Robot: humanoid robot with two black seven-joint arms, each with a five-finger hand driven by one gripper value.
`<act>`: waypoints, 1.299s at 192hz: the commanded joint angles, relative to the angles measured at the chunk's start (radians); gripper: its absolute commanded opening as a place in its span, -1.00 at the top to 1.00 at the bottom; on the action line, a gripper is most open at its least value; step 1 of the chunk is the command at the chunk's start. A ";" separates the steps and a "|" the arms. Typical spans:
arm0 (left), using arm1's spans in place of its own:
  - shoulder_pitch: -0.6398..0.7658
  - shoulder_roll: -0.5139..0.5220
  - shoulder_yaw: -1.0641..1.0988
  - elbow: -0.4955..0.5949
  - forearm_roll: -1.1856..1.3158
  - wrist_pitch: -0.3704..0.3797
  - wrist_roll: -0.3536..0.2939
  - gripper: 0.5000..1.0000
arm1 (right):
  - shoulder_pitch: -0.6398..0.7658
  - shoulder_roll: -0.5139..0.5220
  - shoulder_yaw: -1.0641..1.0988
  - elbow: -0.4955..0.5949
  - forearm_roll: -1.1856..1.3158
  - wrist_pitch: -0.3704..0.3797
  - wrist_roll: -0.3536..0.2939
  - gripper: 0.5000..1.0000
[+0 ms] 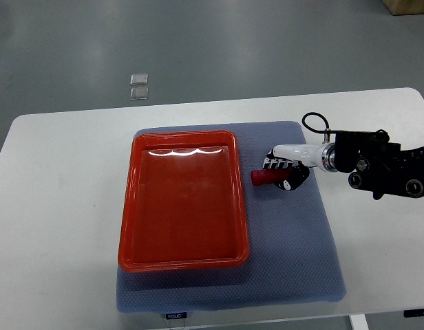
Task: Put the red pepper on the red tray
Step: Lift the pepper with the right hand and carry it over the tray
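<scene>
Right of frame centre, the right hand (289, 170) grips the red pepper (261, 177), its long axis horizontal, stub end pointing left toward the adjacent red tray (132, 206).

White table (60, 206) with rounded corners, standing on grey floor (198, 41). Directly on it, a grey-blue mat (294, 261), covering the centre and reaching toward 6 o'clock edge.

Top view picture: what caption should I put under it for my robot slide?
Right hand grips the red pepper on the blue mat, beside the empty red tray.
</scene>
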 commanded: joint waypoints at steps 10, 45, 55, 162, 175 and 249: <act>0.000 0.000 0.000 0.000 0.000 0.000 0.000 -1.00 | 0.017 -0.038 0.002 0.002 0.001 -0.001 -0.002 1.00; 0.000 0.000 0.000 -0.001 0.000 0.000 0.000 -1.00 | 0.084 -0.075 0.009 0.032 0.013 0.003 0.000 1.00; 0.000 0.000 0.000 -0.001 0.000 0.000 0.000 -1.00 | 0.110 -0.076 0.009 0.041 0.017 0.006 0.000 1.00; 0.000 0.000 0.002 0.000 0.000 0.000 0.000 -1.00 | 0.256 0.326 -0.055 -0.123 0.159 0.003 0.003 1.00; 0.000 0.000 0.003 0.000 0.000 0.000 0.000 -1.00 | 0.244 0.418 -0.064 -0.177 0.159 0.003 0.004 1.00; 0.000 0.000 0.002 0.000 0.000 0.000 0.000 -1.00 | 0.152 0.448 -0.077 -0.248 0.159 -0.031 0.018 1.00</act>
